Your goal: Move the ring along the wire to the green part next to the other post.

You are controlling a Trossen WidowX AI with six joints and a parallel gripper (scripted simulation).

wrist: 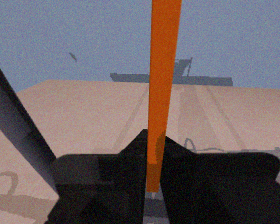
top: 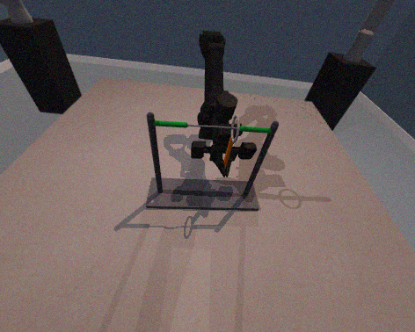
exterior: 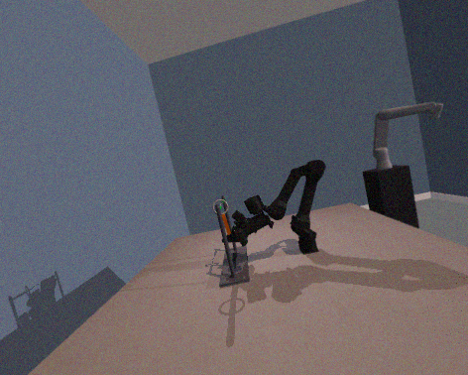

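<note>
The pale ring [top: 236,117] [exterior: 213,206] encircles the wire where the thin grey part [top: 210,126] meets the inner end of the right green part [top: 255,129] in the top view. Whether it touches the wire cannot be told. Its orange handle [top: 228,153] [exterior: 225,224] [wrist: 163,75] slants down below the wire, its lower end toward the left in that view. My gripper [top: 225,174] [exterior: 226,239] [wrist: 149,133] is shut on the handle's lower end, below the wire. The left green part [top: 171,124] is bare. The ring is out of the wrist view.
The left post [top: 155,154] and right post [top: 259,162] rise from a flat grey base [top: 162,203] [exterior: 234,282] on the table. A dark post [wrist: 21,130] stands left of my fingers in the wrist view. Two pedestals with pale arms stand beyond the table.
</note>
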